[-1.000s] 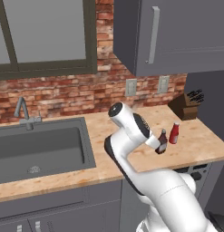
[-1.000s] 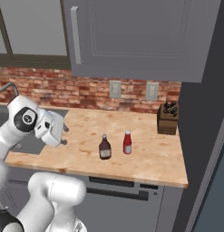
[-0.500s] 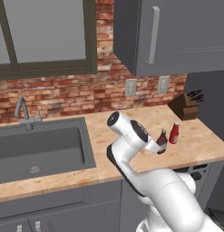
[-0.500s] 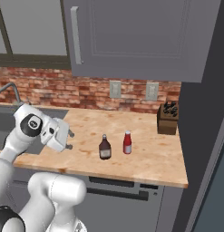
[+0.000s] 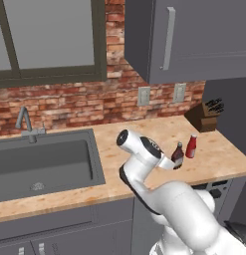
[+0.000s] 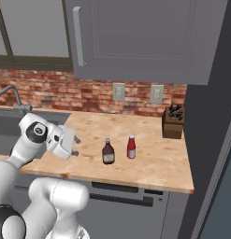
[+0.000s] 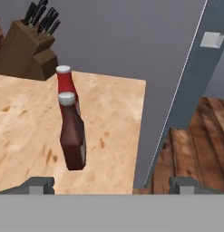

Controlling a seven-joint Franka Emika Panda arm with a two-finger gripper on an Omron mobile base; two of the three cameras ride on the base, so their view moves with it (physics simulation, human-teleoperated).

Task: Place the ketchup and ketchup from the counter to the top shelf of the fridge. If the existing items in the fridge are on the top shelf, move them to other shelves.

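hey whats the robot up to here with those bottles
The white arm is reaching across the counter toward two upright ketchup bottles. Its pincer is open and holds nothing, short of the dark brownish-red bottle. The bright red bottle stands just beyond it, toward the knife block. Neither bottle has been picked up.

Two ketchup bottles stand upright on the light wood-grain surface (image 6: 149, 161), near its right end. The dark brownish-red bottle (image 6: 108, 152) has a white cap and a wider body; the bright red bottle (image 6: 131, 147), slimmer and also white-capped, stands just beside it, apart, at centre frame in the right base view. In the hand view the dark bottle is left of centre, nearer, partly covering the red one behind it.
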